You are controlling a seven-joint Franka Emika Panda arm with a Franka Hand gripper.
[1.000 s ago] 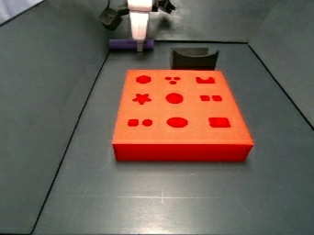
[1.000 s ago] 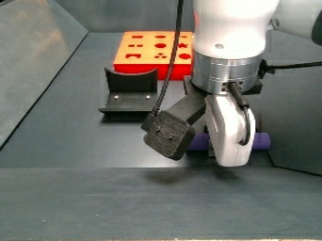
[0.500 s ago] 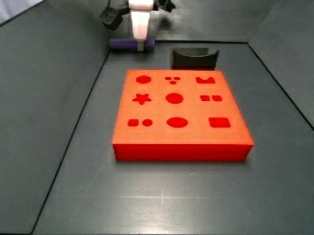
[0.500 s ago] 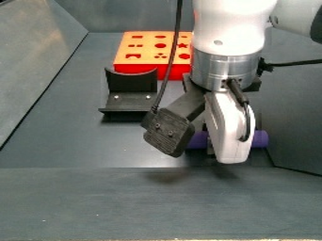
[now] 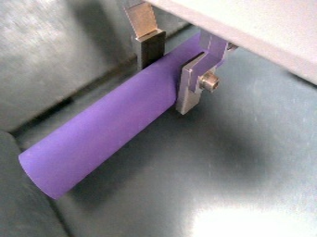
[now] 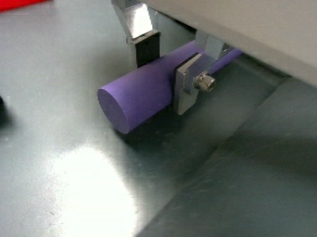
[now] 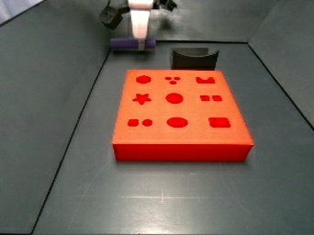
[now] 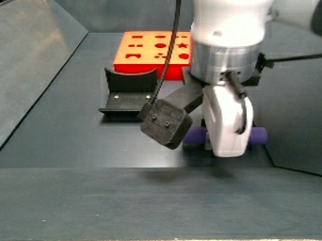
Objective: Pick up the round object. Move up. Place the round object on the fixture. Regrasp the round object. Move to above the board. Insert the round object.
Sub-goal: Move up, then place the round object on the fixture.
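The round object (image 5: 111,125) is a smooth purple peg lying level between the silver fingers in both wrist views (image 6: 136,93). My gripper (image 5: 170,79) (image 6: 166,76) is shut on it, one pad pressed to each side near its middle. In the side views the gripper (image 7: 141,37) (image 8: 229,141) hangs low over the grey floor with the round object's ends (image 7: 123,42) (image 8: 258,135) sticking out on either side. The black fixture (image 7: 194,58) (image 8: 126,91) stands beside it. The red board (image 7: 178,115) (image 8: 153,49) lies beyond the fixture.
Grey walls (image 7: 73,55) slope up around the floor. A black wrist camera block (image 8: 164,127) hangs beside the fingers, between the gripper and the fixture.
The gripper has risen a little with the purple round object held in it. Board and fixture have not moved.
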